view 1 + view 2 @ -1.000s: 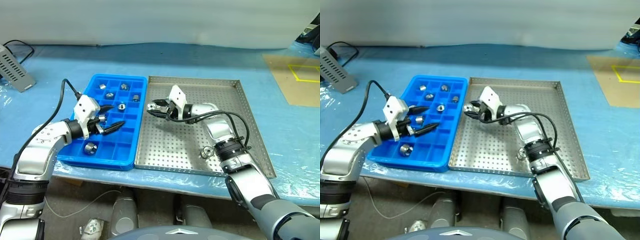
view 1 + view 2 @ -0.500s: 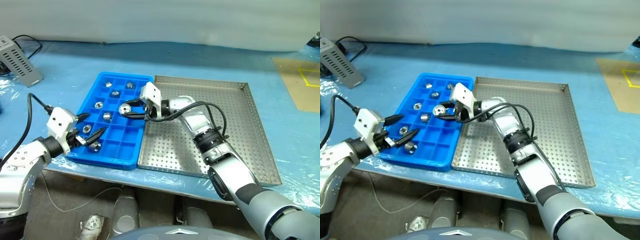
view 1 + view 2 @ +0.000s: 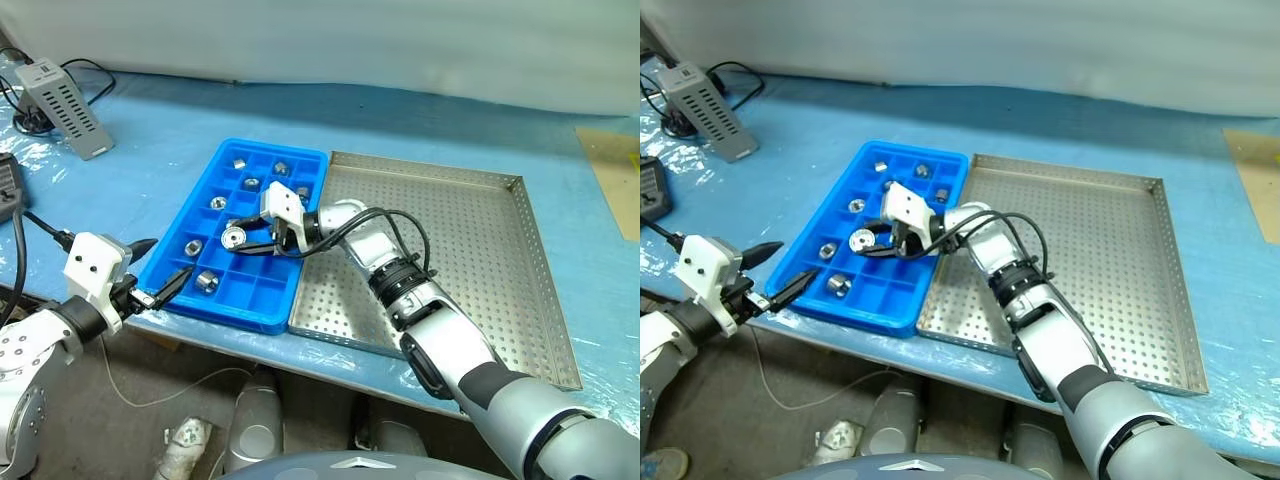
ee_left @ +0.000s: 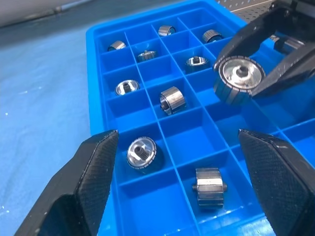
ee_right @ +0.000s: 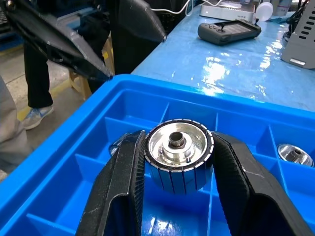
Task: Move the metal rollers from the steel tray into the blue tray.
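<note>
No readable text, label, brand, number or sign shows on anything in these views.

Silver roller [image 5: 178, 153] clamped over blue tray [image 3: 300, 168], steel tray [image 3: 470, 260] not yet bare

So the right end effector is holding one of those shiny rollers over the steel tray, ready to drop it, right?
Not quite. The right end effector does hold a metal roller between its fingers, but it is over the blue tray, not the steel tray. The right wrist view shows blue compartments directly beneath the roller, and the head views agree.
</note>
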